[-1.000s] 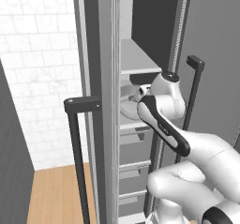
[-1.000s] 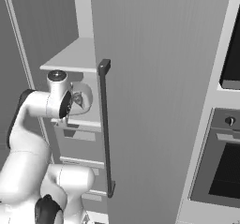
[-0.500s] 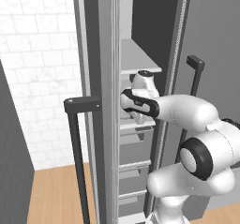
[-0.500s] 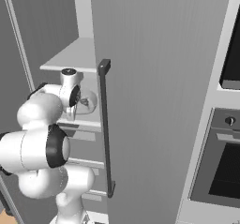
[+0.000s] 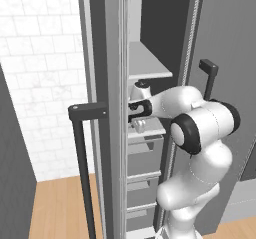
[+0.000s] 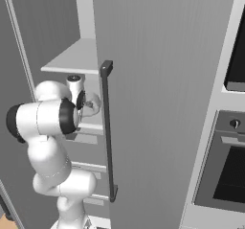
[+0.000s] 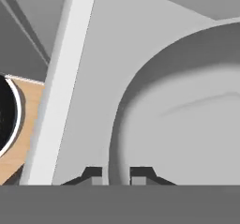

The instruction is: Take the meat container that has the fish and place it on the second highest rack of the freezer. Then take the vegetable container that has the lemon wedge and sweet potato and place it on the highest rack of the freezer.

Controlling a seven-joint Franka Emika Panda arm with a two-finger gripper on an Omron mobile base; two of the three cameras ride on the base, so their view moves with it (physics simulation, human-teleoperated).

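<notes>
grey tub with a thick rounded rim — the meat container (image 7: 187, 120) — takes up most of the hand view, its pale inside curving away from the lens. the tool (image 7: 116, 175) has its two small dark fingertips (image 7: 93, 175) drawn close together on either side of the tub's rim, one outside and one inside, so it is clamped on that rim. in the left base view the white arm reaches into the open tall grey freezer (image 5: 102, 83), the tool (image 5: 138, 126) at a pale flat shelf (image 5: 150, 67) level below the upper one and above the grey drawers (image 5: 142, 155). the tub (image 6: 91, 103) shows just beside the wrist in the right base view. no fish can be made out.
</notes>
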